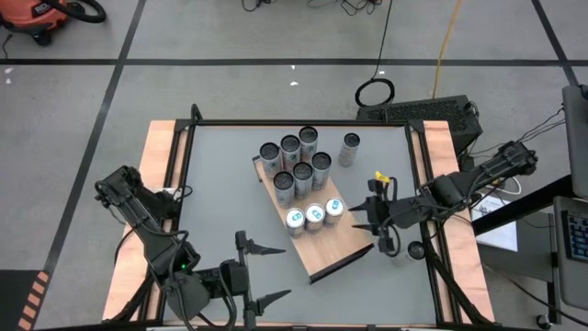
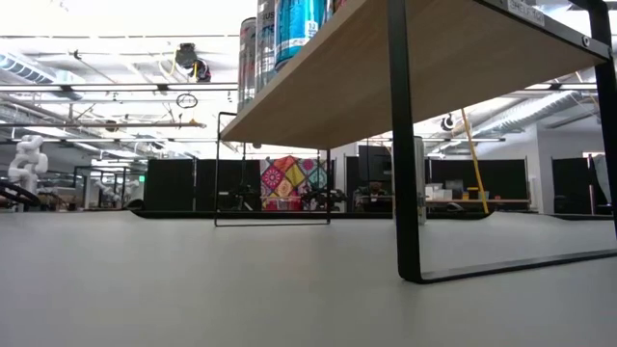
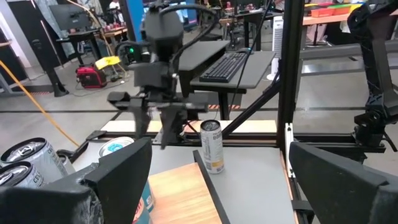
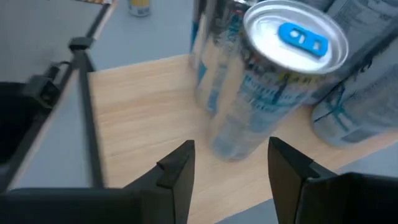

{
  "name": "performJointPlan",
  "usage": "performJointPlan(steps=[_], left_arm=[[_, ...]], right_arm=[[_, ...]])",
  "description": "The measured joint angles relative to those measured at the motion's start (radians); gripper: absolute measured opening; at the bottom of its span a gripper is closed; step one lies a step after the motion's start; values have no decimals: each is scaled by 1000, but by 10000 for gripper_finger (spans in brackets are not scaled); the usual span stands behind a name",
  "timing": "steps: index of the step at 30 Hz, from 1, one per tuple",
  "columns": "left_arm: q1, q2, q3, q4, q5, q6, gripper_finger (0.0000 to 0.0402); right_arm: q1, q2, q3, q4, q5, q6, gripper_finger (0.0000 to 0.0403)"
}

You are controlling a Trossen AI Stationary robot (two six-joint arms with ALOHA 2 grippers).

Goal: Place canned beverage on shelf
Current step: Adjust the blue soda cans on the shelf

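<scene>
Looking straight down on the grey tabletop (image 1: 220,184), we find the left pincer (image 1: 268,273) nearest, at about seven o'clock from the centre, its fingers spread wide with nothing between them and well apart from everything else. Just beyond it, the shelf (image 1: 335,253) runs diagonally across the middle of the tabletop, its bare end toward five o'clock. On the shelf stands a row of three blue-topped cans; the can (image 1: 333,208) at the three o'clock end of that row is the one closest to the right pincer (image 1: 364,214), which sits just beside it on its three o'clock side. In the right wrist view that can (image 4: 267,81) stands upright on the wood just ahead of the fingers (image 4: 177,171), which are parted and not touching it. Farther along the shelf, toward eleven o'clock, six dark-topped cans (image 1: 296,164) cluster together. One lone can (image 1: 349,150) stands on the tabletop at one o'clock, off the shelf.
</scene>
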Motion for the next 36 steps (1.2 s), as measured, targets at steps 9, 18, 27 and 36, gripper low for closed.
performJointPlan(steps=[9,18,27,36], left_arm=[[16,45,0,-15,-1,-10,380],[33,77,0,-5,-5,-53,380],[43,77,0,2,-8,-71,380],[43,77,0,3,-23,-79,380]], right_arm=[[218,26,1,-12,122,172,134],[317,162,1,183,293,160,134],[295,311,1,353,421,17,134],[183,339,1,385,369,-34,134]])
